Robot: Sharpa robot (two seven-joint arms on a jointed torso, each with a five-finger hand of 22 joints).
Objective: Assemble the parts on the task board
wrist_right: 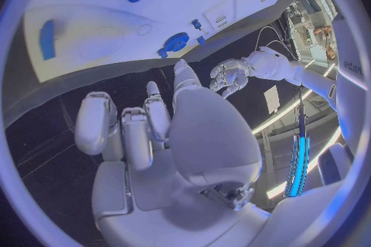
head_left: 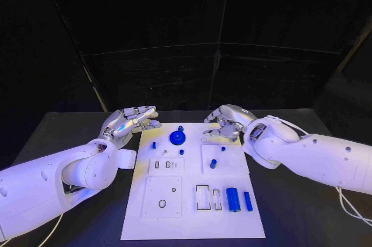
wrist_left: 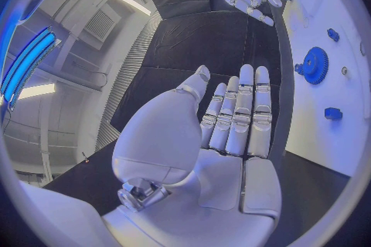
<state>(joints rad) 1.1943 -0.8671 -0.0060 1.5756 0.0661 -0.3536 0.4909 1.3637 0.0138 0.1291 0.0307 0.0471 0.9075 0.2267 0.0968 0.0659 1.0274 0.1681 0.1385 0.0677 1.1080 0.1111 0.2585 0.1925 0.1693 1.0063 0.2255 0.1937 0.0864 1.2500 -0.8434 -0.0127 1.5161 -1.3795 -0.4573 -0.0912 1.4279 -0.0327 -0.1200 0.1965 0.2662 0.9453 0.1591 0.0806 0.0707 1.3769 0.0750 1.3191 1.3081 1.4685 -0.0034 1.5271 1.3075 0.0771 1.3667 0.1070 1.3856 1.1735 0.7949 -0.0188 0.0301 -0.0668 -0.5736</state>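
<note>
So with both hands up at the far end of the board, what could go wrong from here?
The blue gear stands between the left hand and the right hand; if both reach in, they may collide. The blue cylinders lying loose near the task board front edge might roll if it is bumped.

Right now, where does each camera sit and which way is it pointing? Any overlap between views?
Head view: on the robot's head, looking down at the black table and white board; both white arms and both robot hands show, left robot hand, right robot hand.
Left wrist view: behind the left robot hand, whose fingers lie straight; faces across the table past the board edge.
Right wrist view: behind the right robot hand, fingers curled, facing the board.
Shared: the blue gear appears in all three; each wrist view catches the opposite hand.
</note>
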